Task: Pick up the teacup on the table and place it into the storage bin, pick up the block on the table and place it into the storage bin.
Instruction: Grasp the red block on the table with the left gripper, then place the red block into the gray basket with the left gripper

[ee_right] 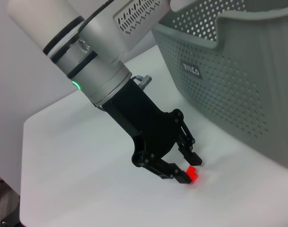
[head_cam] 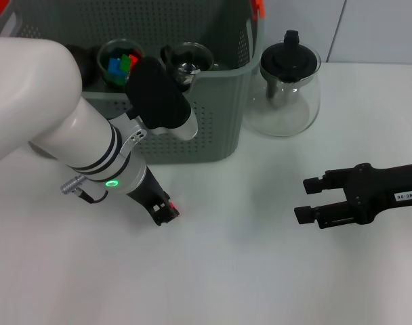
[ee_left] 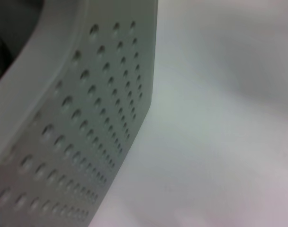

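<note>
A small red block (ee_right: 192,174) lies on the white table, in front of the storage bin (head_cam: 192,128). My left gripper (ee_right: 188,168) points down at the table with its black fingertips closing on either side of the block. In the head view only a sliver of the block (head_cam: 173,205) shows beside the left gripper (head_cam: 165,212). A clear glass teacup (head_cam: 188,59) stands inside the bin. My right gripper (head_cam: 302,199) hovers open and holding nothing over the table's right side, well away from the block.
A glass teapot (head_cam: 287,84) with a black lid stands right of the bin. Another glass cup (head_cam: 121,62) holding coloured blocks sits in the bin. The left wrist view shows only the bin's perforated wall (ee_left: 87,118) and bare table (ee_left: 220,118).
</note>
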{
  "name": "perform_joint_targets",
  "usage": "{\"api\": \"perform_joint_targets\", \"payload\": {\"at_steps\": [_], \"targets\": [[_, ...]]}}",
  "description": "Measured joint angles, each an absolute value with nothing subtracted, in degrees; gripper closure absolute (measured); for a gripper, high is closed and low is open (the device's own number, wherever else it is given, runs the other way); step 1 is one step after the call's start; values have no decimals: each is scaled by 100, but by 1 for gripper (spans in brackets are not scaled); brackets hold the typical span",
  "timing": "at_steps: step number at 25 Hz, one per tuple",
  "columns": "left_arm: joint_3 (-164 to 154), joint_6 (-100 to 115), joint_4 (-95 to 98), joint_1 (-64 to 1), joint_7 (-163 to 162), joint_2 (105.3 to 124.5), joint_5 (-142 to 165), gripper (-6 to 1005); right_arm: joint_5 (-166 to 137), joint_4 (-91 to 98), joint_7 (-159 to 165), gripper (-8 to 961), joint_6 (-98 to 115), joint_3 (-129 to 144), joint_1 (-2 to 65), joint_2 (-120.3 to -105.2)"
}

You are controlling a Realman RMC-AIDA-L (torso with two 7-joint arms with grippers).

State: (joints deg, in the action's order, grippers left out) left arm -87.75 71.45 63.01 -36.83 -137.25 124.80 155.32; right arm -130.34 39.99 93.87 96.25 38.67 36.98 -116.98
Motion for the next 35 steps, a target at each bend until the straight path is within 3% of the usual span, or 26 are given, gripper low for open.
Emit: {"api": "perform_joint_targets", "payload": {"at_steps": [9,14,20,26,29,35], "targets": [[-8767,7409,6527,-3645,-13916,12481,15526,816,-13035,3999,9385,131,9636,3867,3687,-11698],[-8221,8331,7719,-3279,-14093,12480,14909,799,-13034,3999,9392,131,9639,3867,3682,-11676],[-6008,9735,8527,-3136,-13858,12402,11985,779,-13034,4003,9414,131,9654,3867,3682,-11663],[-4697,9497,8447,-3678,-13491,12031,10525,759,-13025,4001,9418,132,9659,3862,3694,-11682],[-4824,8389,8046,-4262,-13743,11792,11703,749,-13024,3999,9424,132,9626,3858,3708,-11694],[-5061,7280,6921,-5211,-14403,11608,14135,730,-13024,3999,9447,132,9622,3850,3762,-11674]]}}
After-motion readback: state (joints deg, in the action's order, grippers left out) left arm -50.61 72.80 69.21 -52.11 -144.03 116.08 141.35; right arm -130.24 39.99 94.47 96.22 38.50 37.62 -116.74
